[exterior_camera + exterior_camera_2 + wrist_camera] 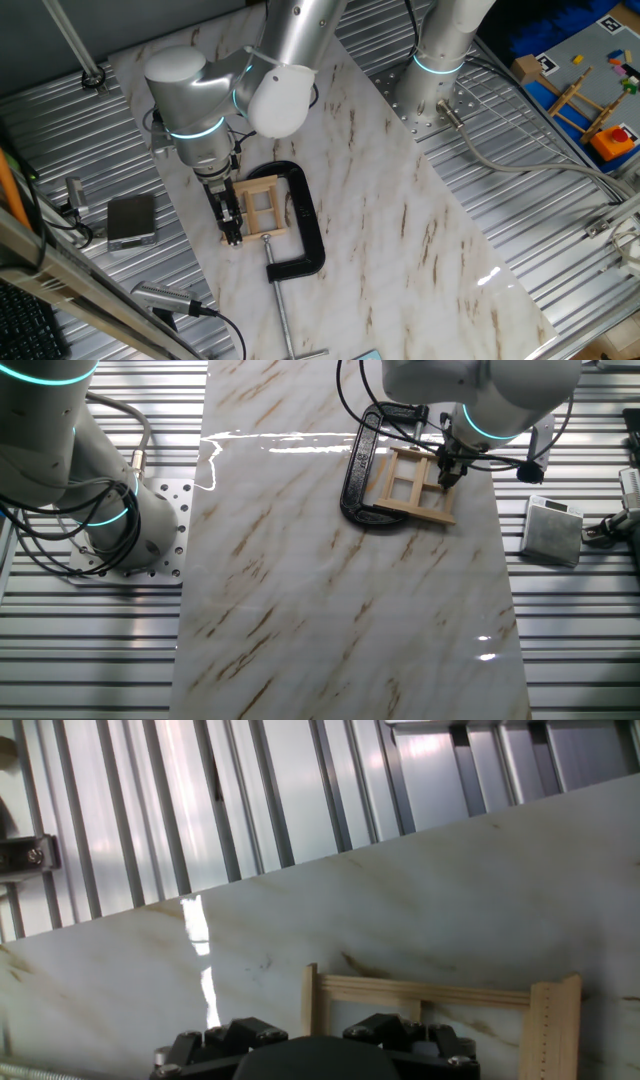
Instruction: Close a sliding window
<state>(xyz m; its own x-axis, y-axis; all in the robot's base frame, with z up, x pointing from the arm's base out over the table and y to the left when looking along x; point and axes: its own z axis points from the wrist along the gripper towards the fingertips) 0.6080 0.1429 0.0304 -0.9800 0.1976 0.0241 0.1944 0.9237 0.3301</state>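
Observation:
The sliding window (pixel 262 208) is a small pale-wood frame with crossbars, lying flat on the marble slab (pixel 400 230) inside the bow of a black C-clamp (pixel 310 225). My gripper (pixel 232 232) points down at the window's left edge, its black fingers spread apart and touching the frame. From the other side the window (pixel 415 485) lies right of the clamp (pixel 355 480), with the gripper (pixel 447 482) at its right rail. In the hand view the wooden frame (pixel 430 992) fills the lower right. The gripper's black housing (pixel 310 1055) and two spread fingers show there, and the fingertips are hidden.
The clamp's screw rod (pixel 280 300) runs toward the slab's near edge. A grey box (pixel 132 220) with cables sits on the ribbed metal left of the slab. A second arm's base (pixel 440 90) stands at the back. A stick frame with an orange block (pixel 600 115) lies far right.

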